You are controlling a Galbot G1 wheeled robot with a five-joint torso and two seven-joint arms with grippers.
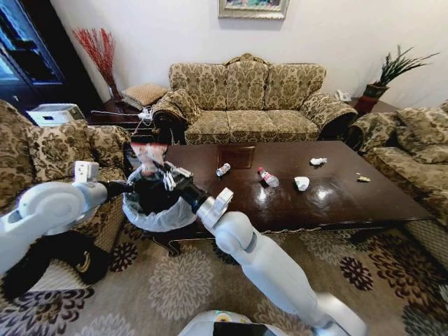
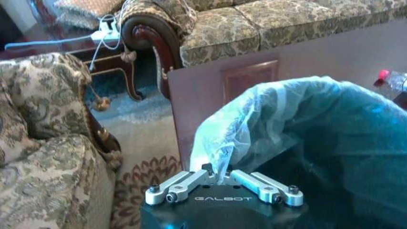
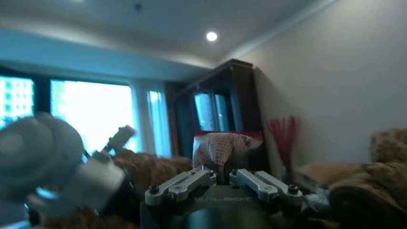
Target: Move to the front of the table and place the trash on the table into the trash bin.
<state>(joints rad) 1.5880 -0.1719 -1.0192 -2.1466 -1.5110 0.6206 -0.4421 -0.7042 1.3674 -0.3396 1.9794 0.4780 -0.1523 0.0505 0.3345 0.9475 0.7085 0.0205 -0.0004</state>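
The trash bin (image 1: 159, 210), black with a whitish bag (image 2: 299, 129), stands at the left end of the dark table (image 1: 329, 199). My left gripper (image 1: 126, 187) (image 2: 219, 177) is shut on the bag at the bin's rim. Above the bin's mouth, my right gripper (image 1: 158, 169) (image 3: 222, 172) is shut on a pinkish wrapper (image 1: 148, 152) (image 3: 222, 148) that stands upright between its fingers. On the table lie a small printed can, a red-capped bottle (image 1: 267, 178) (image 2: 394, 78), two white paper wads (image 1: 302, 183) (image 1: 318, 161) and a yellowish scrap (image 1: 362, 178).
A patterned sofa (image 1: 248, 105) stands behind the table, with armchairs on the left (image 1: 63, 150) and right (image 1: 413, 140). A side table (image 1: 115, 112) with cables fills the far left corner. Patterned carpet (image 1: 175, 280) lies in front of the table.
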